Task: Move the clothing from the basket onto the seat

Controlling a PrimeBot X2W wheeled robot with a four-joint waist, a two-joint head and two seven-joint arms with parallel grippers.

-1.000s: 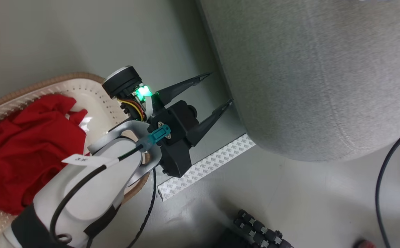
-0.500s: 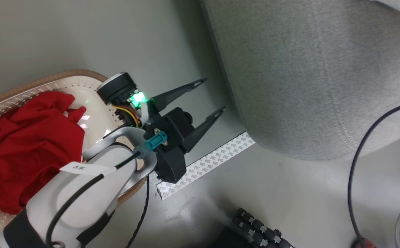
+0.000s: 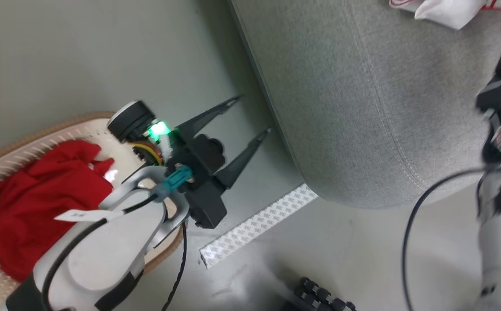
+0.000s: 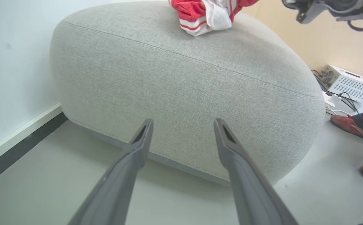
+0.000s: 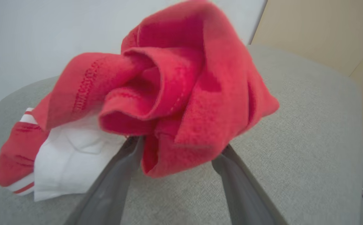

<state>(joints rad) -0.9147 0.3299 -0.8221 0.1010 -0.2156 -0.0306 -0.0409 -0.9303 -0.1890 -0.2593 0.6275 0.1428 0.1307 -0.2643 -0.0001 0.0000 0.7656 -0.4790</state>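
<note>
The clothing is in two places. A red heap (image 3: pixel 39 203) lies in the cream basket (image 3: pixel 39 133) at the lower left. A red and white garment (image 4: pixel 209 15) lies on top of the grey seat (image 3: pixel 363 95). My left gripper (image 3: pixel 253 114) hangs open and empty between the basket and the seat's base, with its fingers pointing at the seat's side (image 4: pixel 184 78). My right gripper (image 5: pixel 178 140) is above the seat's top (image 5: pixel 294 125). Its fingers are spread apart, and red fabric (image 5: pixel 181 93) bunches over the tips and hides them.
A white patterned tape strip (image 3: pixel 259 224) lies on the floor by the seat's base. A black ribbed part (image 3: pixel 319 298) shows at the bottom edge. A person's red shoes (image 4: pixel 350 123) and a white box (image 4: pixel 347 82) are on the floor beyond the seat. A wall runs behind the seat.
The camera has swung, so the whole picture has shifted. My right arm and the garment on the seat have come into view at the right. The left gripper stays open.
</note>
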